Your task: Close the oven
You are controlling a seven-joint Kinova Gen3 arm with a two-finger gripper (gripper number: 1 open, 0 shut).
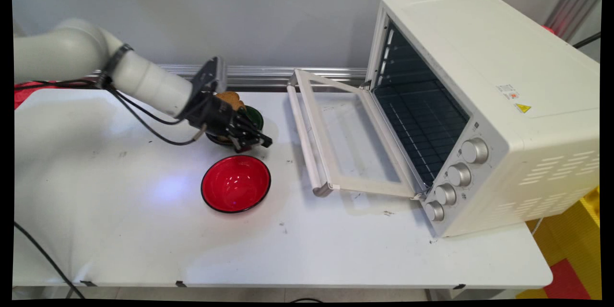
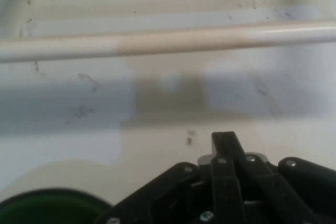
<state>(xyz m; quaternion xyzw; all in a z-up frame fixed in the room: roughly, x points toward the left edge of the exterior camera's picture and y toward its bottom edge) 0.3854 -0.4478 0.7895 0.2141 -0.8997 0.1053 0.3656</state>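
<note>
My gripper (image 1: pixel 261 143) hangs low over the near right rim of a dark green bowl (image 1: pixel 254 116), pointing toward the oven. A brown piece of food (image 1: pixel 230 100) lies in that bowl, largely hidden behind the hand. In the hand view the two fingers (image 2: pixel 224 142) are pressed together with nothing between them, and the gripper (image 2: pixel 224 139) is shut. The green bowl (image 2: pixel 47 205) shows at the bottom left there, and the oven door's handle bar (image 2: pixel 168 40) crosses the top. An empty red bowl (image 1: pixel 235 183) sits just in front of the gripper.
A cream toaster oven (image 1: pixel 479 105) stands at the right with its glass door (image 1: pixel 355 139) folded down open above the table (image 1: pixel 120 230). Its handle (image 1: pixel 302 134) lies a short way right of the gripper. Black cables hang from the arm.
</note>
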